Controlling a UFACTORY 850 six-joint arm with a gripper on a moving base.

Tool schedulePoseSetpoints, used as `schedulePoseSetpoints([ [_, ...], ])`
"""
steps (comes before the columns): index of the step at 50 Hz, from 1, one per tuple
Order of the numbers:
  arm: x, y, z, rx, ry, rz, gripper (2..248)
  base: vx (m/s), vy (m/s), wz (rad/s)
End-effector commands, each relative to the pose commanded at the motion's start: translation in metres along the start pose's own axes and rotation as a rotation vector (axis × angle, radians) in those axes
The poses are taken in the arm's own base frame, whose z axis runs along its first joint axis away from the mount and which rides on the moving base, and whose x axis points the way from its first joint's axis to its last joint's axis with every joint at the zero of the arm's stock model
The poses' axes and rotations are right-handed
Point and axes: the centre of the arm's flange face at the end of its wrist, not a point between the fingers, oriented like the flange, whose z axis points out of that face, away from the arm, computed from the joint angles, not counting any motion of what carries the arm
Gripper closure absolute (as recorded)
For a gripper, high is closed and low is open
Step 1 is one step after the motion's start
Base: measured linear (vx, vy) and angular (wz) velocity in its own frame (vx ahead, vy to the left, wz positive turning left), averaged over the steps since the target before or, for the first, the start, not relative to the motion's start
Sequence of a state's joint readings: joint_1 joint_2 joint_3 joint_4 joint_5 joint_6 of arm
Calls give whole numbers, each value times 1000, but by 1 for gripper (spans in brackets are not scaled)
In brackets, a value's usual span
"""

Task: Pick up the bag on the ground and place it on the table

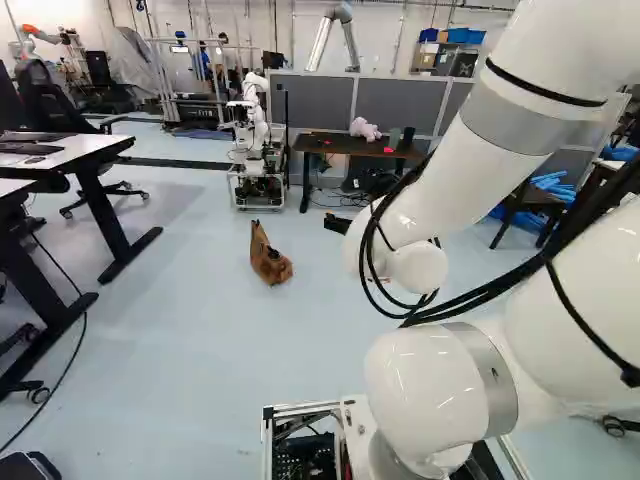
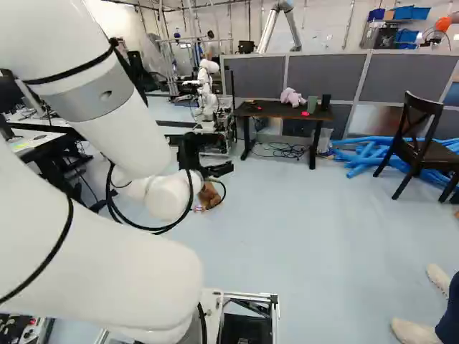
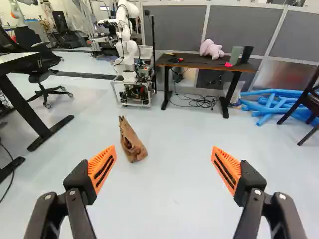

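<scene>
A: Where is the brown bag (image 3: 133, 149)?

B: On the pale floor (image 3: 169, 199), slumped and leaning to one side, with floor showing all round it. Nothing is lifting it.

A: And the hand (image 3: 164, 149)?

B: Released. Its two fingers (image 3: 102, 172) stand wide apart with nothing between them. The bag lies ahead of them, off toward the robot's left finger rather than centred, and neither finger touches it.

A: So how much of the job is done?

B: Very little, by the look of it. The hand is spread and the bag is in its sight, and that is all. The reach, the grasp, the lift, the carry and the setting down are all left.

A: Carry to where?

B: Most likely the dark-topped desk (image 3: 194, 63) beyond the bag. It holds a pink plush toy (image 3: 212, 49) and two dark cups (image 3: 246, 54), but no bag. There is a white-topped desk (image 1: 85, 150) at the left of the left base view too, so the goal isn't certain.

A: Anything near the way?

B: Another robot (image 3: 128, 47) stands beside the dark-topped one, beyond the bag. The first job is probably to bring the hand nearer, line it up and lower it.
</scene>
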State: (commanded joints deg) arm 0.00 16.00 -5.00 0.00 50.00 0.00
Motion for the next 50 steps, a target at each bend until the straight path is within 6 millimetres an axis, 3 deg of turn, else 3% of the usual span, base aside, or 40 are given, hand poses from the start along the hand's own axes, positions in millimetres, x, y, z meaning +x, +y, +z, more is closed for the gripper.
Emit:
schedulePoseSetpoints([
  [50,0,0,0,0,0,0,3,121,24,98],
])
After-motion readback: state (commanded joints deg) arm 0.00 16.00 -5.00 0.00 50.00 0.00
